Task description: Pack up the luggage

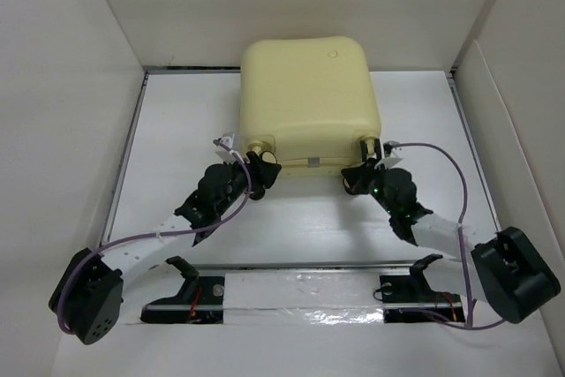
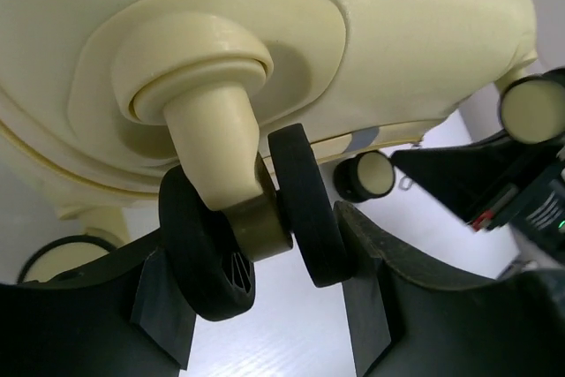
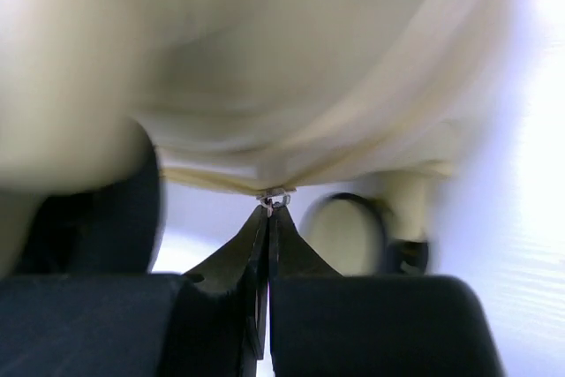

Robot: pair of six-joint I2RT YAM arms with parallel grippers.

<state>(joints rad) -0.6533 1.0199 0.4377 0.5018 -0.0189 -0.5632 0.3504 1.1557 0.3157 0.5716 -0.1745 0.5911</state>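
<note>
The luggage (image 1: 309,86) is a pale yellow hard-shell suitcase lying shut at the back middle of the white table (image 1: 177,130), with its wheeled end toward me. My left gripper (image 1: 258,163) is at its near left corner. In the left wrist view the left gripper (image 2: 260,236) is shut on a black twin caster wheel (image 2: 207,258) under the luggage (image 2: 371,33), one tyre against each finger. My right gripper (image 1: 364,168) is at the near right corner. Its fingertips (image 3: 269,214) are shut on a small metal zipper pull (image 3: 275,200) at the seam of the luggage (image 3: 265,59).
White walls (image 1: 62,86) close in the table on the left, back and right. A taped rail (image 1: 300,293) runs along the near edge between the arm bases. Another wheel (image 2: 371,174) and the right arm (image 2: 494,183) show in the left wrist view.
</note>
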